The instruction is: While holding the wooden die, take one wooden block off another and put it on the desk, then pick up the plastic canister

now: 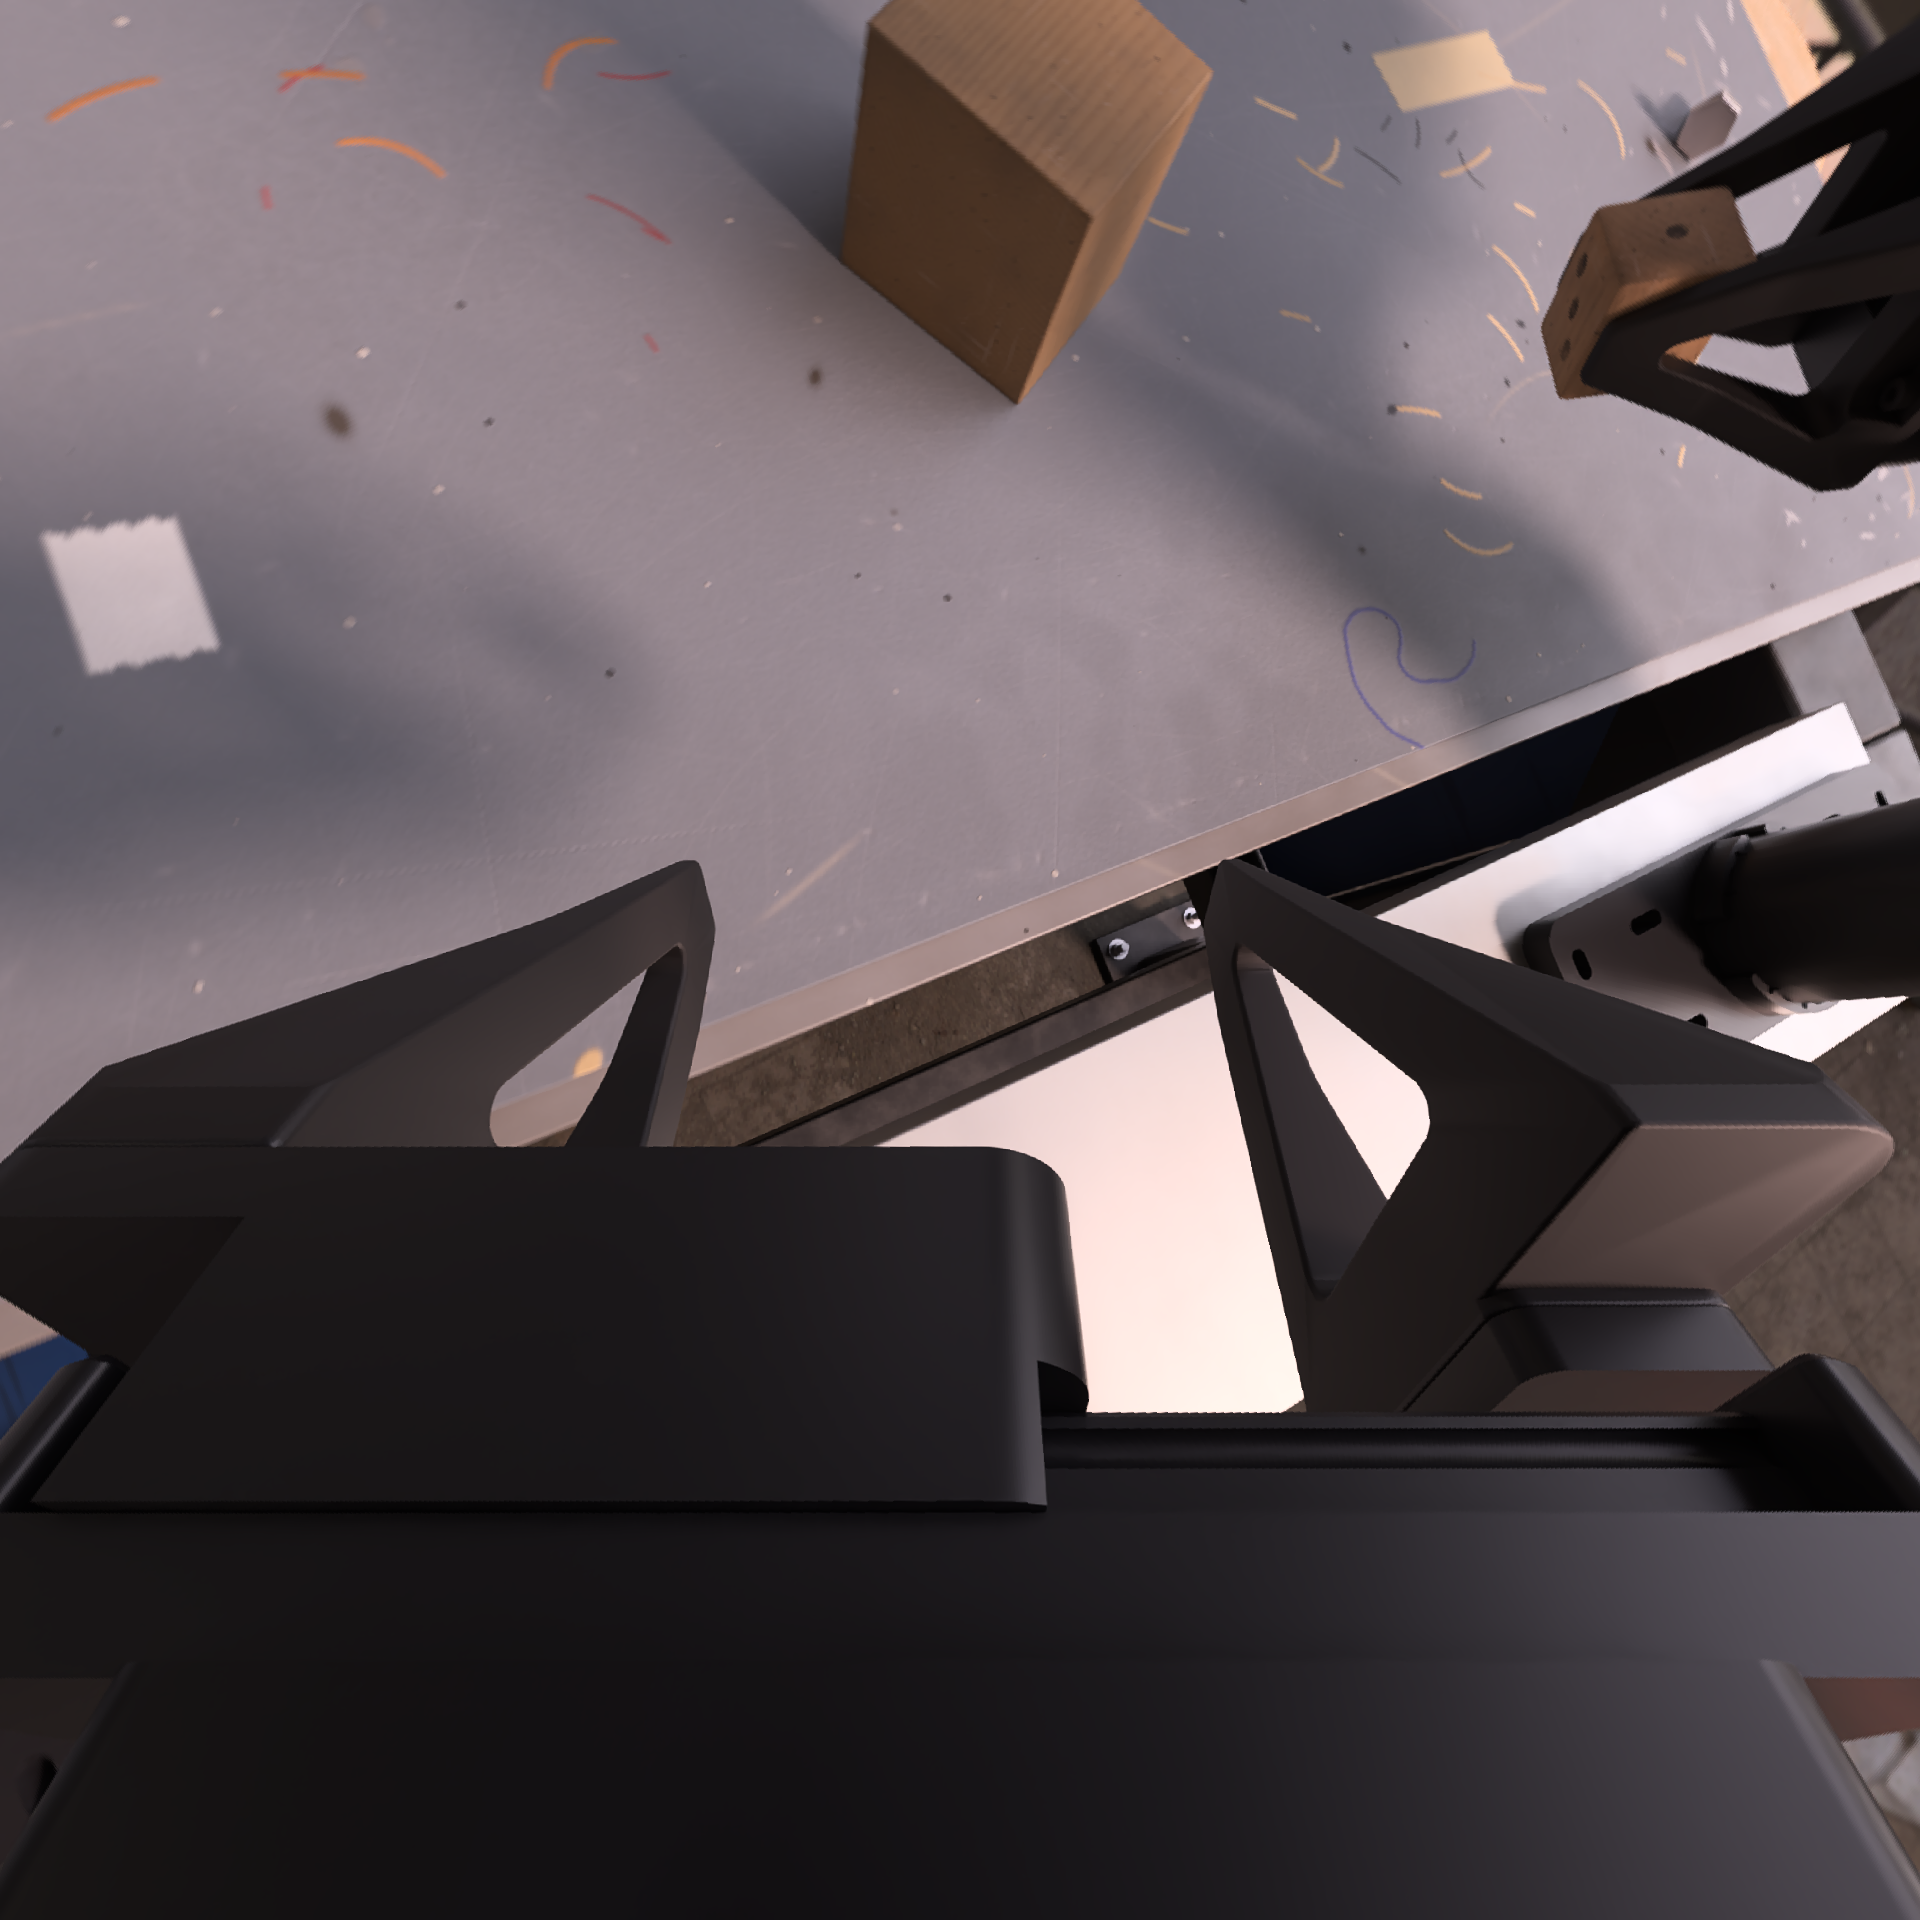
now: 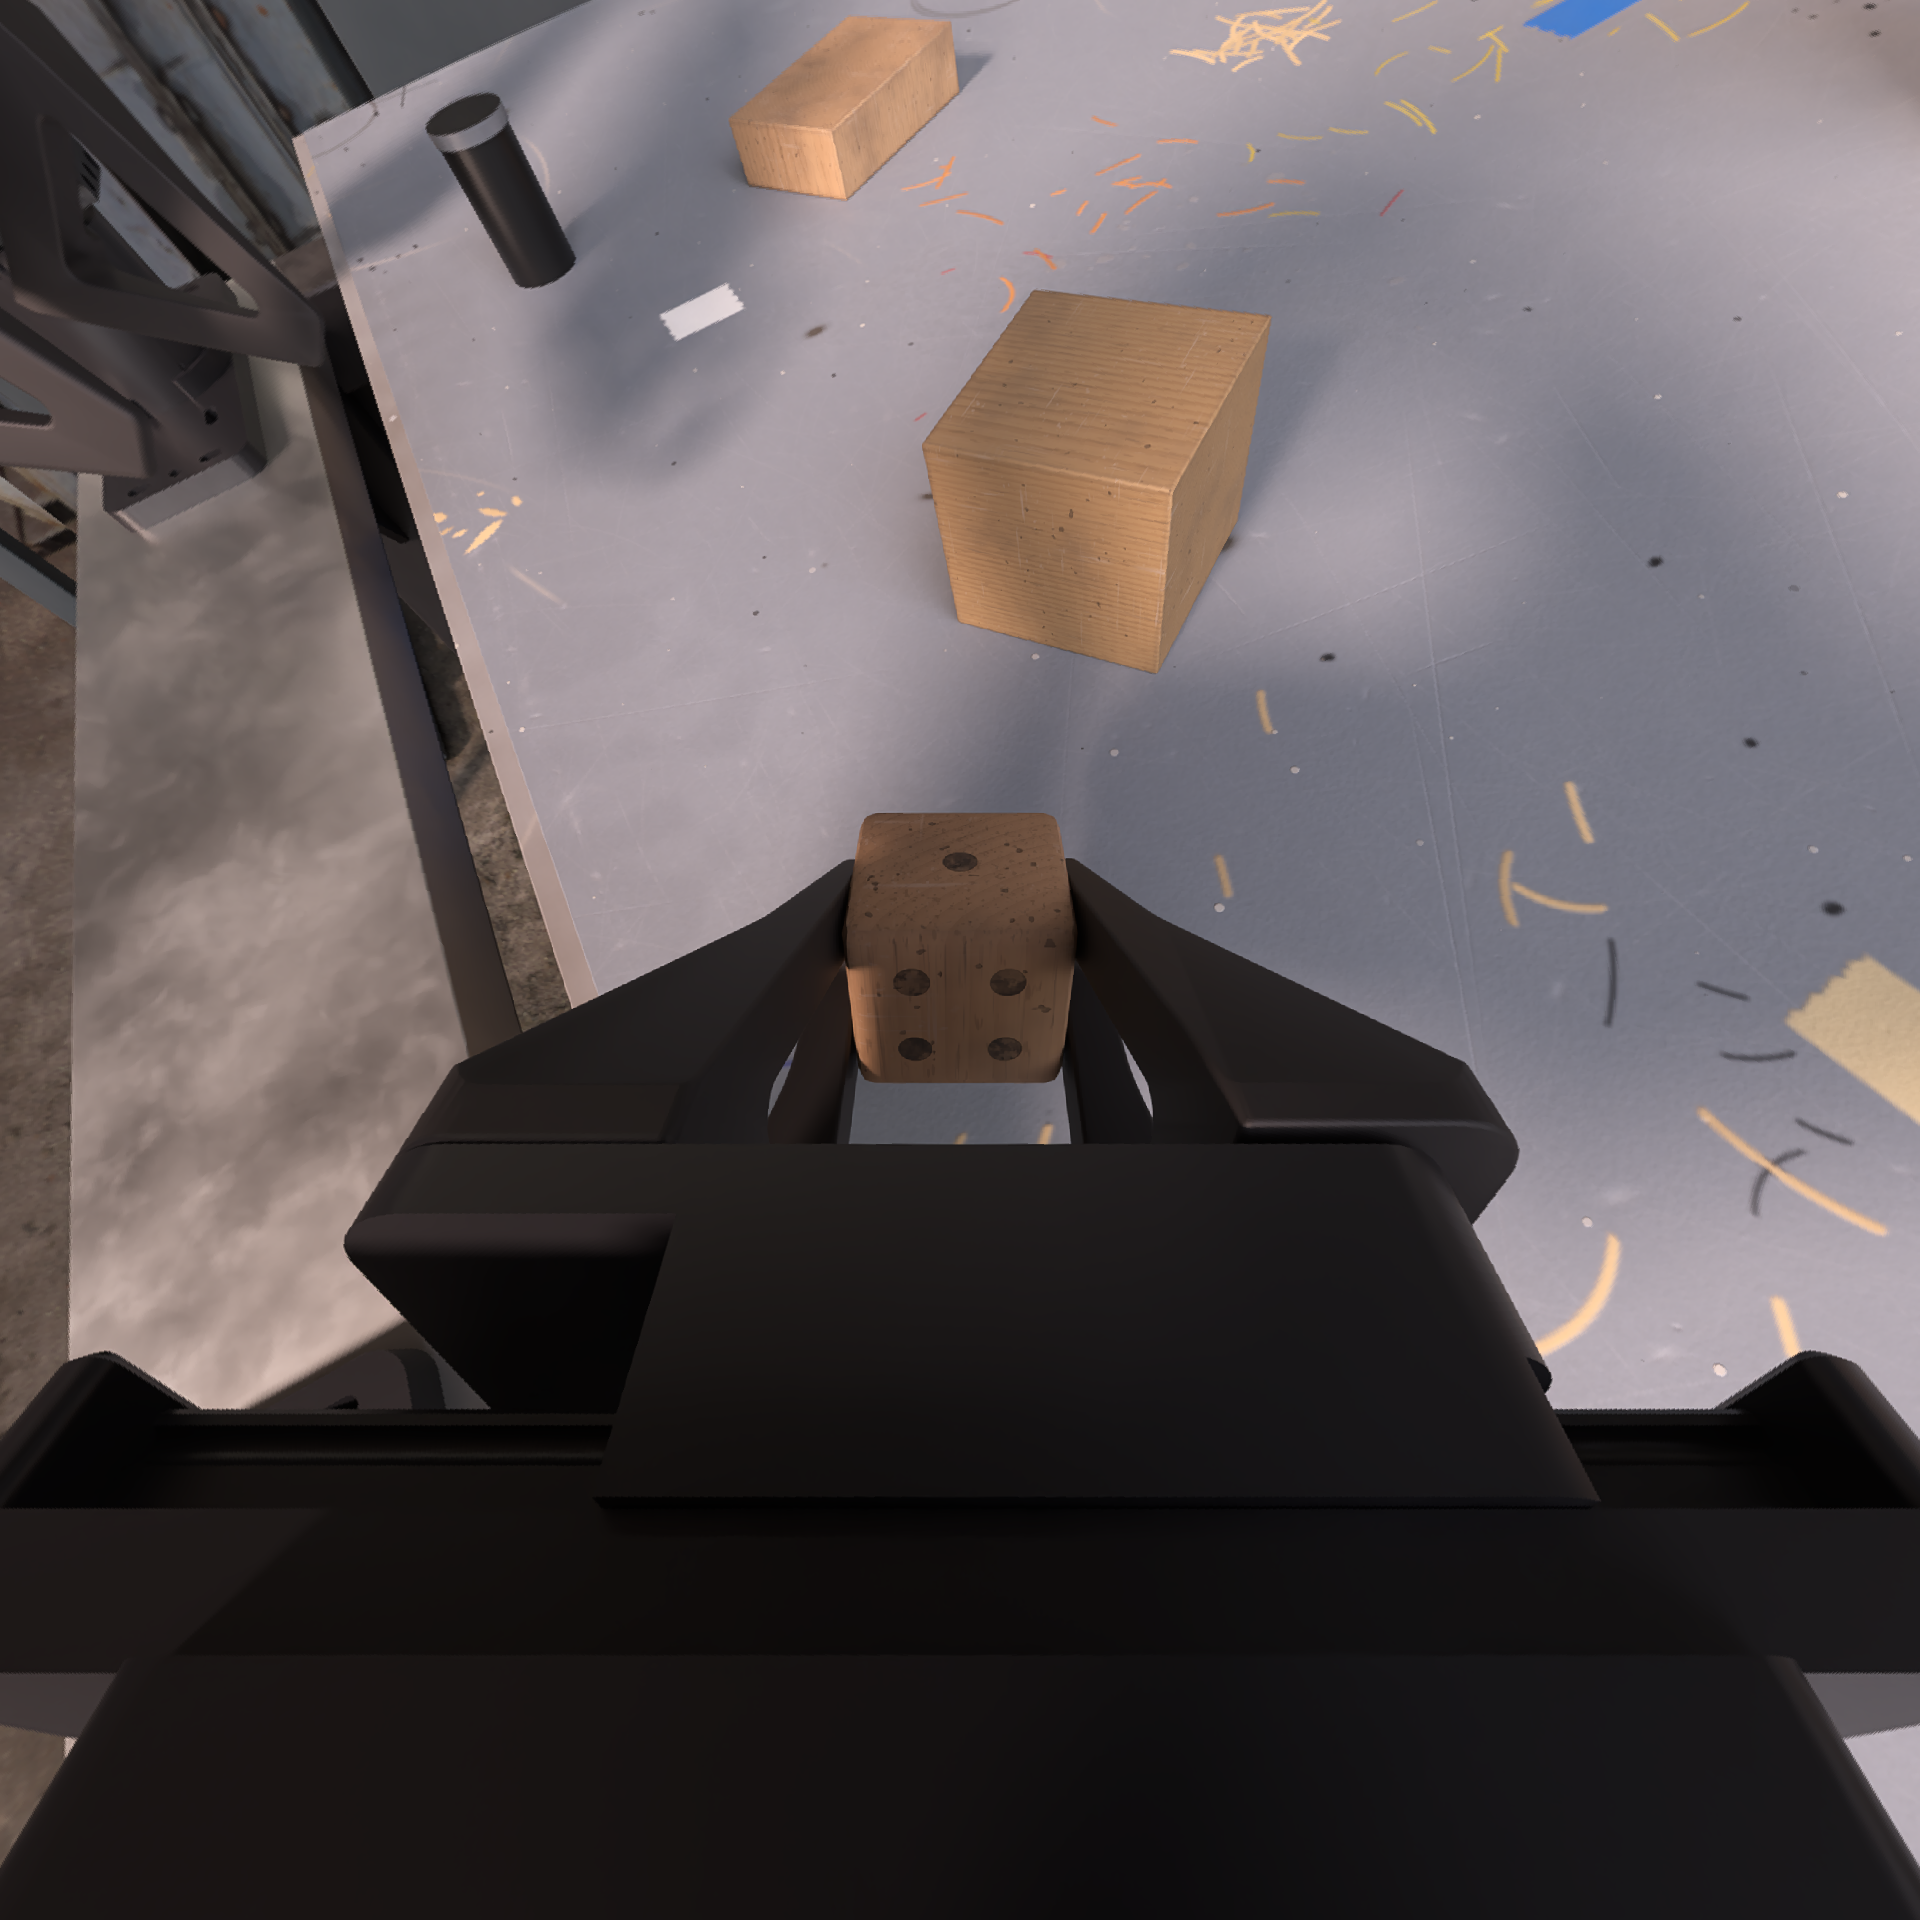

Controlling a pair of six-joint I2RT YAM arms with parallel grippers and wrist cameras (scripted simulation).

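My right gripper [image 2: 961, 914] is shut on the wooden die [image 2: 956, 951] and holds it above the grey desk; the die also shows in the left wrist view [image 1: 1631, 291], at the right edge. A large wooden block [image 2: 1091, 478] stands on the desk ahead of the die; it shows in the left wrist view [image 1: 1018, 177] too. A flatter wooden block [image 2: 847, 104] lies on the desk farther off. The black plastic canister [image 2: 504, 187] with a grey cap stands near the desk's far left corner. My left gripper [image 1: 956, 904] is open and empty over the desk's front edge.
The grey desk [image 2: 1455, 623] is strewn with orange shavings and tape scraps. A white tape patch [image 1: 130, 592] lies at the left. The desk's edge [image 1: 1351, 790] runs diagonally, with floor and a white arm mount [image 1: 1621, 935] beyond it. The left arm's frame [image 2: 135, 312] shows at the far left.
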